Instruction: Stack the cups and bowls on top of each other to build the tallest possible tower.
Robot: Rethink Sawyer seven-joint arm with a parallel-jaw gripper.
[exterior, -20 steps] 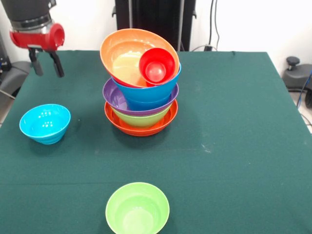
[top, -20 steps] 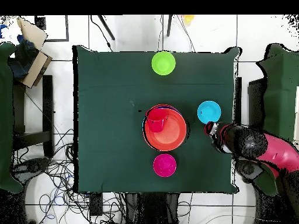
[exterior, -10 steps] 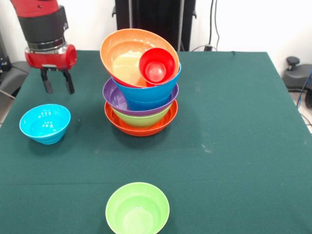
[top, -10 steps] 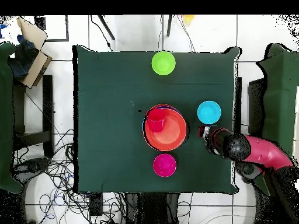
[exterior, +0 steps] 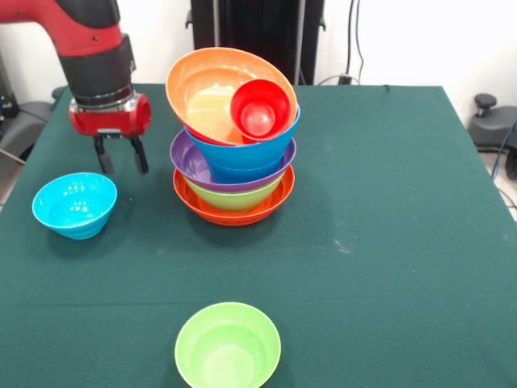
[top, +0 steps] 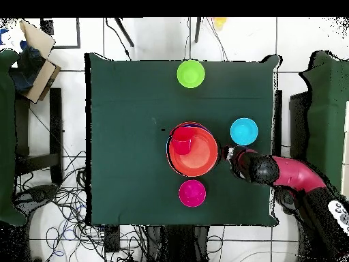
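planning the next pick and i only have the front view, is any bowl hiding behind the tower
observer: yes, the overhead view shows a small magenta bowl on the cloth behind the tower, apart from it.
operator: is it upright
observer: yes, mouth up, and nothing shows inside it.
operator: and what am i hovering over
observer: from above, the gripper is beside the tower on the side of the light blue bowl, over bare cloth, not over either one.
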